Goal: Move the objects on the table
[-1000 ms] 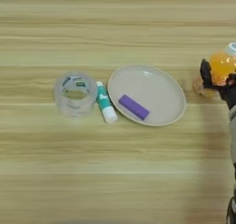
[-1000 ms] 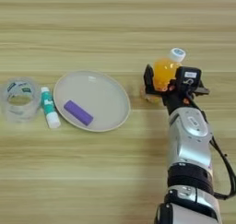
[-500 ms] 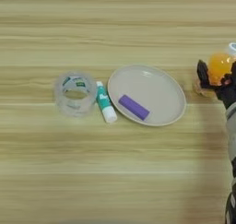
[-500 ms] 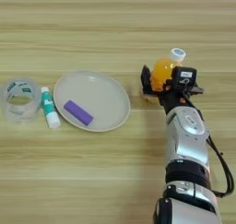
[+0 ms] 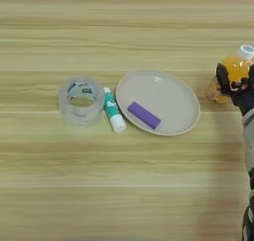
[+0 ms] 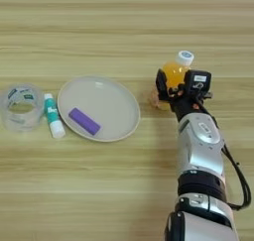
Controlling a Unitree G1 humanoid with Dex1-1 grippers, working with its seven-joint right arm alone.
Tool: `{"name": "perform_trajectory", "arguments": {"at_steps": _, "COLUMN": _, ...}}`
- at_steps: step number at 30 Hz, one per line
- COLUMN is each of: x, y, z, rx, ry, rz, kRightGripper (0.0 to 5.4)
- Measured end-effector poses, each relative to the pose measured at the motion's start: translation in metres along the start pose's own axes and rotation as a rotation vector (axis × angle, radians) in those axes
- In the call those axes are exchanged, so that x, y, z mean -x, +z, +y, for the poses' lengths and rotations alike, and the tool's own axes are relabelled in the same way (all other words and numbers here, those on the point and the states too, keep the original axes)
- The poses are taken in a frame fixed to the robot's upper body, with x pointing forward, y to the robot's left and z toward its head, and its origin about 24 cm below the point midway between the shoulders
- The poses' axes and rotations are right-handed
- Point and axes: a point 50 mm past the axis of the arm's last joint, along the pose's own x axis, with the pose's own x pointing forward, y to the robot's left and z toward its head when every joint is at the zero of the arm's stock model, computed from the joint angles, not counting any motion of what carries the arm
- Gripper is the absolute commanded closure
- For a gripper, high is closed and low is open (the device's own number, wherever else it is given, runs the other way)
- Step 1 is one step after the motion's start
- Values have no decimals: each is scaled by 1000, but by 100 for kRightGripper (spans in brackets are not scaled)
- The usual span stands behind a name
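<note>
An orange-juice bottle [image 6: 174, 72] with a white cap [image 6: 185, 57] is tilted at the right of the table [image 6: 99, 185]. My right gripper [image 6: 176, 86] is shut on the bottle, with one black finger [image 6: 161, 84] on the bottle's left side. The bottle looks slightly raised, with a shadow on the wood below it. A flat purple block [image 6: 84, 121] lies inside a beige plate [image 6: 119, 98] to the left of the gripper. A teal-and-white tube [image 6: 51, 121] lies on the wood just off the plate's left rim.
A clear tape roll [image 6: 21, 107] stands left of the tube, nearly touching it. My silver forearm [image 6: 201, 150] runs down from the gripper to the bottom edge at the right.
The gripper and the bottle it holds have shifted a little to the left, toward the plate. The plate, block, tube and tape roll have not moved.
</note>
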Motion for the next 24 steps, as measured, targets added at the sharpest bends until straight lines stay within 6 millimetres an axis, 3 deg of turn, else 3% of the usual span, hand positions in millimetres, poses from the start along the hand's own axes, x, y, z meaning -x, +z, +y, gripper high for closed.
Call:
{"name": "perform_trajectory", "arguments": {"at_steps": 9, "x": 0, "y": 2, "z": 1, "rx": 1, "ry": 7, "rz": -8, "kRightGripper": 187}}
{"name": "perform_trajectory", "arguments": {"at_steps": 21, "x": 9, "y": 48, "z": 27, "rx": 49, "ry": 102, "rz": -189, "kRightGripper": 187}}
{"name": "perform_trajectory", "arguments": {"at_steps": 24, "x": 12, "y": 51, "z": 32, "rx": 52, "ry": 123, "rz": -190, "kRightGripper": 187}}
